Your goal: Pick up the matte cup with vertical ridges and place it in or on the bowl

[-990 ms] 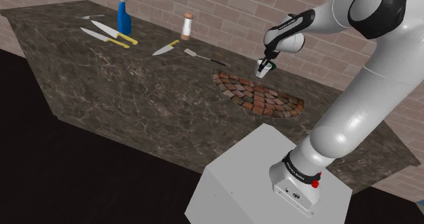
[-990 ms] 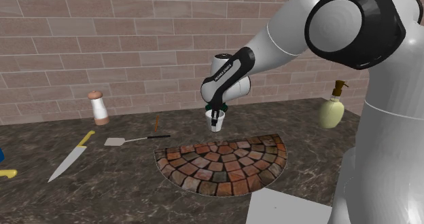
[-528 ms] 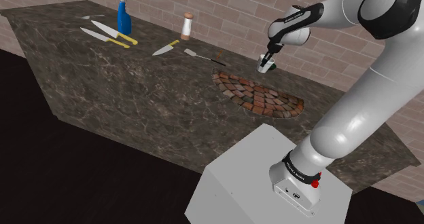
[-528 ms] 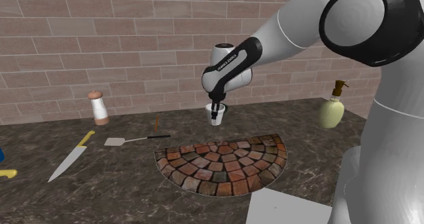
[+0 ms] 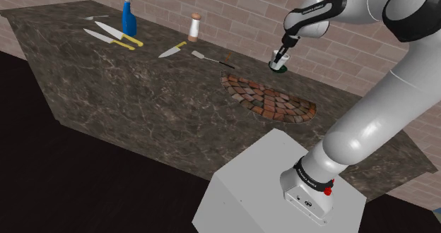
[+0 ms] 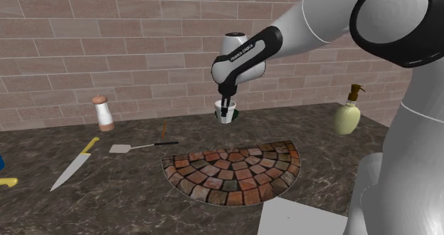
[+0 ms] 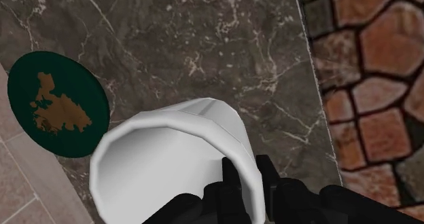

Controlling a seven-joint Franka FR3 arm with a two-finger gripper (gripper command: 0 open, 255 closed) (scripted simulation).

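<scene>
Dark veined marble forms the table (image 5: 141,83), a long slab running beneath a pale brick wall (image 6: 107,41). The white arm (image 5: 381,90) rises from a grey box stand (image 5: 261,189) and bends over to the table's wall side. A half-round patch of reddish brick paving (image 5: 268,97) is set into the tabletop near the stand.

Toward the shoulder view's left lie a blue spray bottle (image 5: 128,18), two yellow-handled knives (image 5: 113,35), a third knife (image 5: 172,51), a spatula (image 5: 208,57) and a brown-topped shaker (image 5: 193,27). A yellowish soap dispenser (image 6: 346,112) stands at the second exterior view's right.

The dark green bowl (image 7: 58,110), with a brown patch inside, sits on the table close against the wall. The plain white cup (image 7: 170,155) hangs tilted in the air just beside the bowl, over bare marble between the bowl and the brick patch. The jaws are nearly closed, pinching the cup's wall at its rim, one finger inside and one outside.
</scene>
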